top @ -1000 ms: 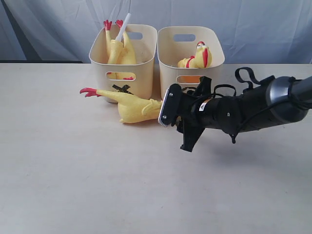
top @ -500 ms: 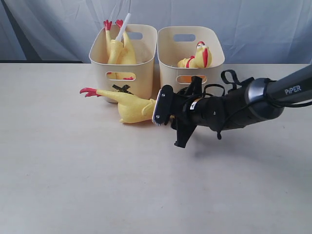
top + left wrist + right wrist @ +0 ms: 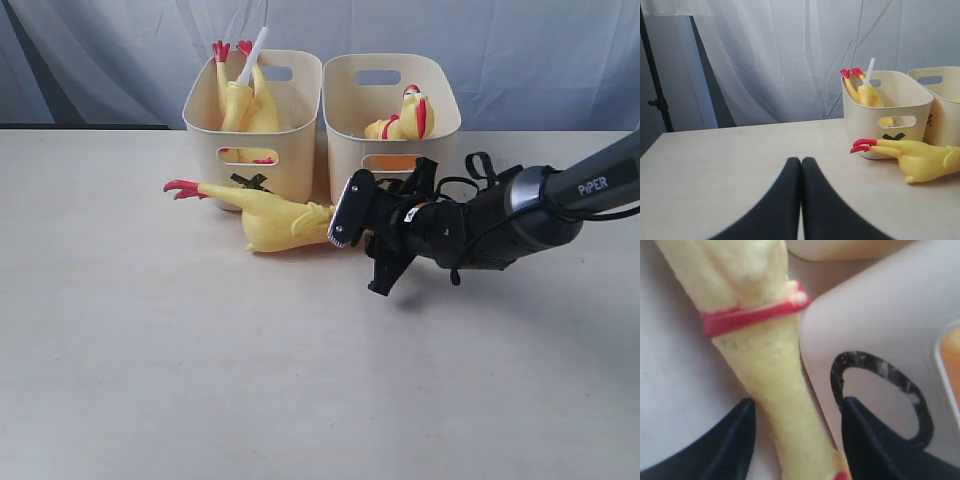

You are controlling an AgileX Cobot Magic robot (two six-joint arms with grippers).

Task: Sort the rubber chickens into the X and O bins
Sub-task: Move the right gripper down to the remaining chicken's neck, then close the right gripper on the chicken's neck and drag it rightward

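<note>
Rubber chickens were mostly sorted; one lay loose.
Right gripper [image 3: 797,440] jaws were spread astride neck of long yellow red-banded rubber chicken [image 3: 275,222] on beige table [image 3: 150,350] beside cream plastic O bin; that and matching X bin each held one; left gripper [image 3: 801,162] was clenched empty.
</note>
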